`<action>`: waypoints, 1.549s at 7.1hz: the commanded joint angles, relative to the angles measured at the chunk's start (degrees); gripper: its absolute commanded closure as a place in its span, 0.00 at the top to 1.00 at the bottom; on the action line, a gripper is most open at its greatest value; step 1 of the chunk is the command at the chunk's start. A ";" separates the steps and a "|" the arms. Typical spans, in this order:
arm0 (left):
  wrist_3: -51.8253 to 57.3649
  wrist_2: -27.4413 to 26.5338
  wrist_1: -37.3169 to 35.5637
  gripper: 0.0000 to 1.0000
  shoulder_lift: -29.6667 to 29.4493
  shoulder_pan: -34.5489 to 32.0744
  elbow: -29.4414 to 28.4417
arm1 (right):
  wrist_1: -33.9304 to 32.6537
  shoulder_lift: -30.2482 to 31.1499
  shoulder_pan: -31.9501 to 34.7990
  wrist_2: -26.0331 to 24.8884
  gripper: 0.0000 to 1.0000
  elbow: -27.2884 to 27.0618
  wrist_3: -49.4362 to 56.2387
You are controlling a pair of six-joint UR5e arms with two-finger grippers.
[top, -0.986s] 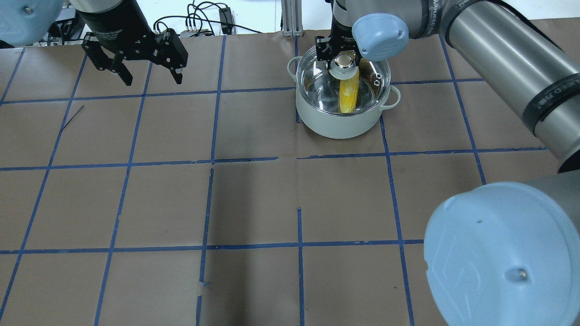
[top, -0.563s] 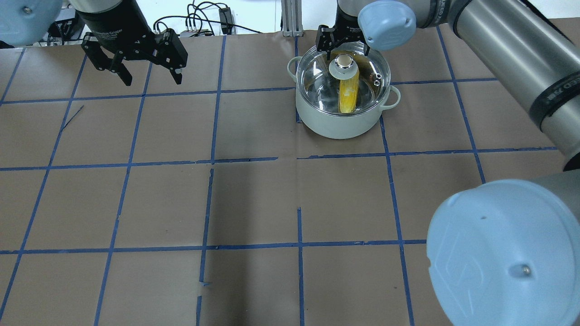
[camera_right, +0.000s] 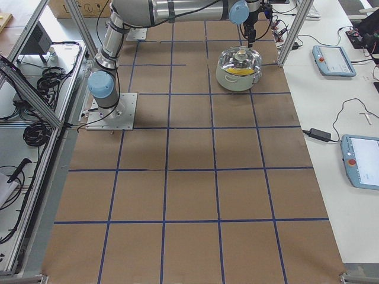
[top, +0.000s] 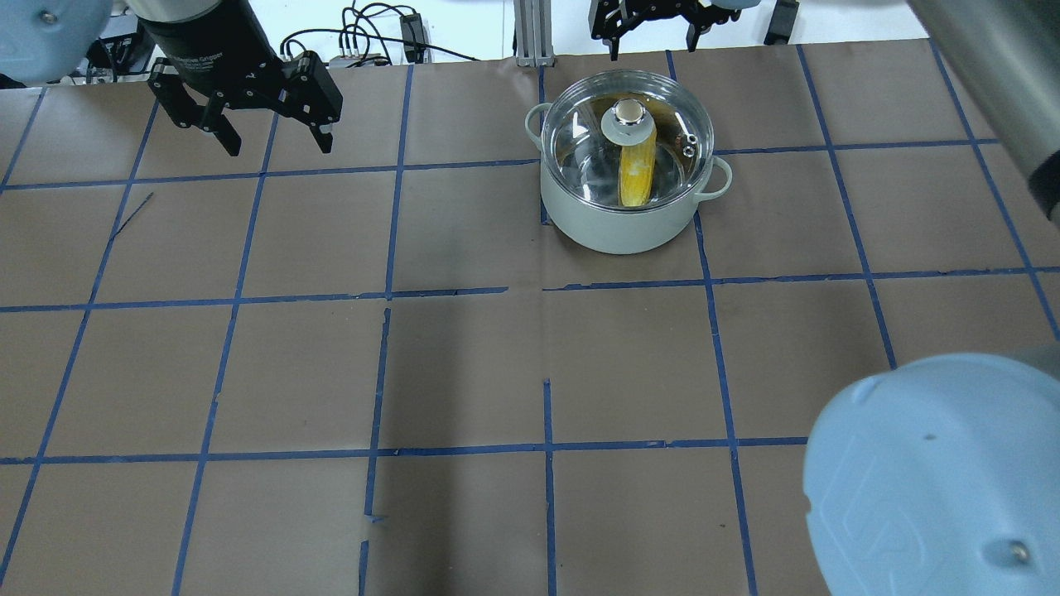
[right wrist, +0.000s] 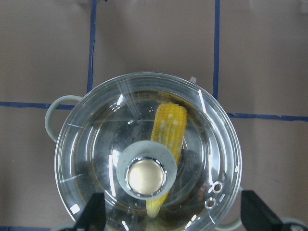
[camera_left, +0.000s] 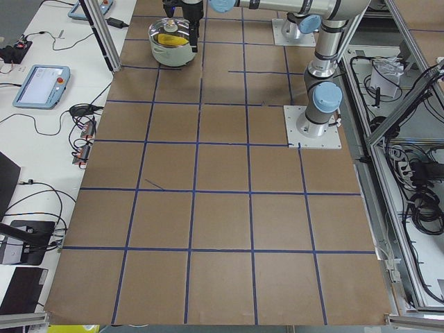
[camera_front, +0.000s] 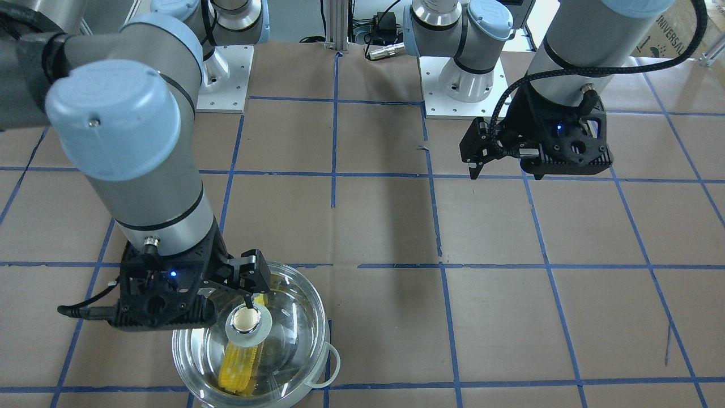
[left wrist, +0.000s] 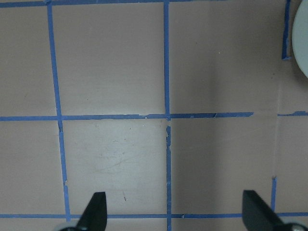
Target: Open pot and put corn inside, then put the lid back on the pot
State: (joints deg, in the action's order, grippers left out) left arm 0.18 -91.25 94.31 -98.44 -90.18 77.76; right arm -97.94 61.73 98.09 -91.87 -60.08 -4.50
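The pot (top: 617, 228) stands at the far right of the table, pale on the outside with two loop handles. The clear glass lid (top: 580, 136) sits on it, gold-topped knob (top: 628, 114) at the centre. The yellow corn (top: 638, 170) lies inside under the lid and shows in the right wrist view (right wrist: 169, 126). My right gripper (top: 652, 37) is open and empty, raised above the lid, apart from the knob (right wrist: 147, 175); it also shows in the front view (camera_front: 249, 286). My left gripper (top: 280, 147) is open and empty above the far left of the table.
Brown paper with a blue tape grid covers the table (top: 464, 372). Cables and a metal post (top: 530, 33) lie beyond the far edge. The pot's rim (left wrist: 303, 43) shows at the right edge of the left wrist view.
My right gripper has let go of the lid's knob, opened, and risen up and away from it. The lid stays on the pot. The left arm has not moved.
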 commanded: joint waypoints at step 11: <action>0.00 -0.15 0.09 1.00 0.27 0.00 -0.59 | 9.61 32.49 -6.07 2.66 0.99 -28.51 1.69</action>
State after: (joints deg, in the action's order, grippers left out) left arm 0.25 -91.41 94.39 -98.10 -90.17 77.38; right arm -88.39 94.11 91.98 -89.31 -88.62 -2.78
